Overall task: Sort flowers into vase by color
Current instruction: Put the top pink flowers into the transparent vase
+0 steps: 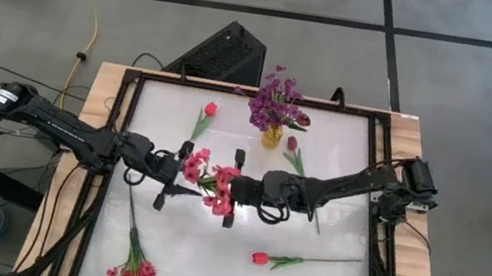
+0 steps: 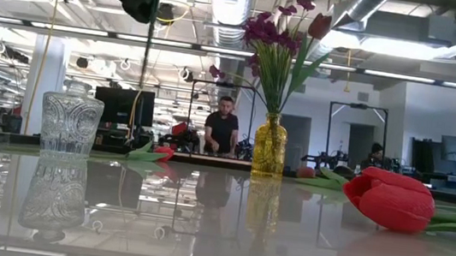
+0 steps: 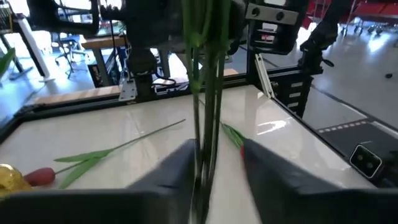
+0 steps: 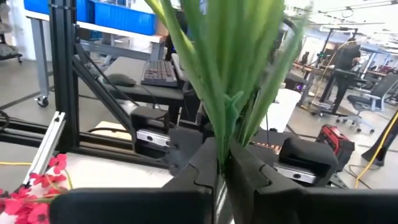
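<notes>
Both grippers meet above the table's middle at a bunch of pink-red cluster flowers (image 1: pixel 207 174), held upright with the heads up. My right gripper (image 4: pixel 221 163) is shut on its green stems. My left gripper (image 3: pixel 217 171) is open, with one finger on either side of the same stems (image 3: pixel 205 124); I cannot tell if it touches them. A clear glass vase (image 2: pixel 70 125) stands on the table, hidden under the arms in the high view. A yellow vase (image 2: pixel 269 146) holds purple clusters (image 1: pixel 276 103) and a maroon tulip. My right gripper pinches the bunch's stems and leaves (image 4: pixel 225 134) between its two fingers, coming level from the table's right. The fingers lie across the stems. The leaves fan upward out of the hold. The bunch is lifted clear, and a thin stem (image 2: pixel 145 58) hangs below.
Lying flat on the table are a red tulip (image 1: pixel 211 108) far left, a maroon tulip (image 1: pixel 292 144) beside the yellow vase, a red tulip (image 1: pixel 258 258) near the front, and a pink-red cluster (image 1: pixel 132 275) at the near left. A dark frame (image 1: pixel 114 135) edges the table.
</notes>
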